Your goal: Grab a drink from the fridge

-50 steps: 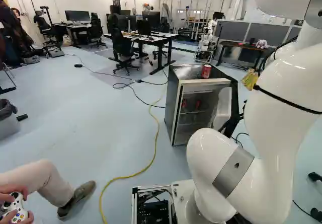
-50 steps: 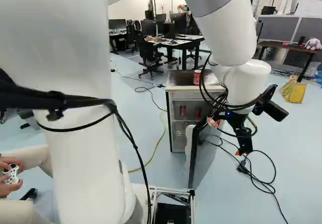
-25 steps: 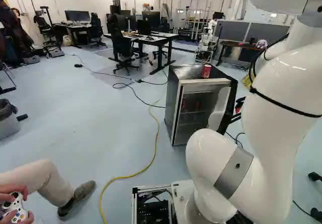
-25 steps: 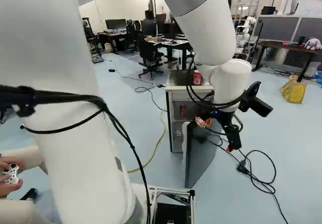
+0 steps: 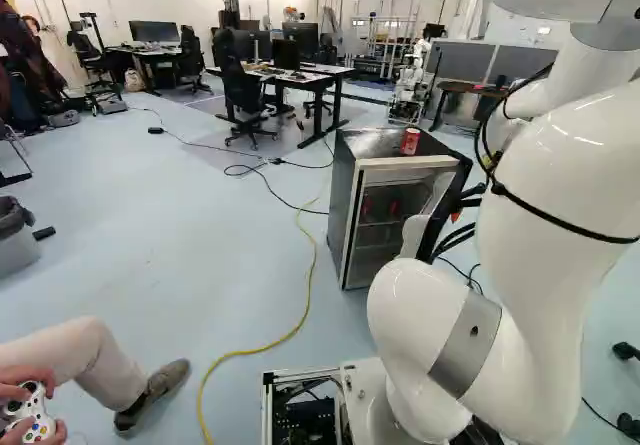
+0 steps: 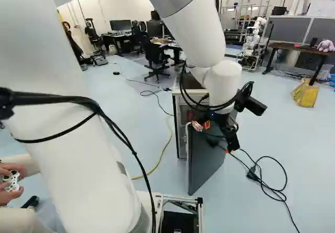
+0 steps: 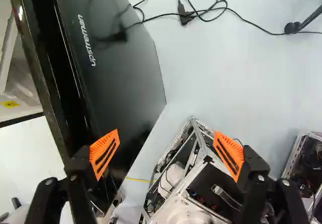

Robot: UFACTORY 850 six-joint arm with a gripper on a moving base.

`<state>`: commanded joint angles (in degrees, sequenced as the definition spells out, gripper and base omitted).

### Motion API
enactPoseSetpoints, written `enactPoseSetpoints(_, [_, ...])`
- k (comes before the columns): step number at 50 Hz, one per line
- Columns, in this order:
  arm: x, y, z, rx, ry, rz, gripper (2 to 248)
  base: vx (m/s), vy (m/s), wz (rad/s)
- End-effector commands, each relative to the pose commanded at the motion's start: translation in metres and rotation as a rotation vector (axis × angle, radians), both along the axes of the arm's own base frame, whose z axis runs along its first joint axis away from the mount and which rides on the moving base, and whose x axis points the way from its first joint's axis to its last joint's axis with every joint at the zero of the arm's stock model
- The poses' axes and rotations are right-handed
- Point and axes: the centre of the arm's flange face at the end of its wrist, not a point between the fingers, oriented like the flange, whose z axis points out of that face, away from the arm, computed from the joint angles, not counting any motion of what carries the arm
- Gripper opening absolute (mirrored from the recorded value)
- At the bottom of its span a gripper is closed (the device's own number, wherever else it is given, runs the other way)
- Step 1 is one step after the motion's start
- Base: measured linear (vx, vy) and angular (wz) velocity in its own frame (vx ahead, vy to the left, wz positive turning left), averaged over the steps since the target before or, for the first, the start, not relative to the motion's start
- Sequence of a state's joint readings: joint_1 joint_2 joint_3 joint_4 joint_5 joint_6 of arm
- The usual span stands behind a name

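Right of centre in the right base view, the gripper (image 6: 218,137) has its two orange-padded fingers spread apart beside the open fridge door (image 6: 204,154); contact cannot be confirmed. Inside the fridge (image 5: 345,195) are red drink cans (image 5: 393,208); another red can (image 5: 410,142) stands on top.

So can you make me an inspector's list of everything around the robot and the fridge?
Surface: pale floor, with the fridge standing on it.
Job's things: fridge door open; red can on top; two red cans seemingly inside.
Clutter: yellow bag beyond the door.
Gripper: open, beside the door; touching or not, cannot tell.
Cables: yellow cable and black cable on the floor.
Surroundings: desks and another robot farther back.
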<state>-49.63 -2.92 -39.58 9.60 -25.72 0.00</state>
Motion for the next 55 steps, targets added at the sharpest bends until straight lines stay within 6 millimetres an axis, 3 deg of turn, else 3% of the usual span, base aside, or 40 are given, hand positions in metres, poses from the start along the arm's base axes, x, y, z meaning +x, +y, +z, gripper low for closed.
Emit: enactPoseSetpoints(55, [0.061,0.090,0.001,-0.072,-0.060,0.261,247,0.000,0.000,0.000])
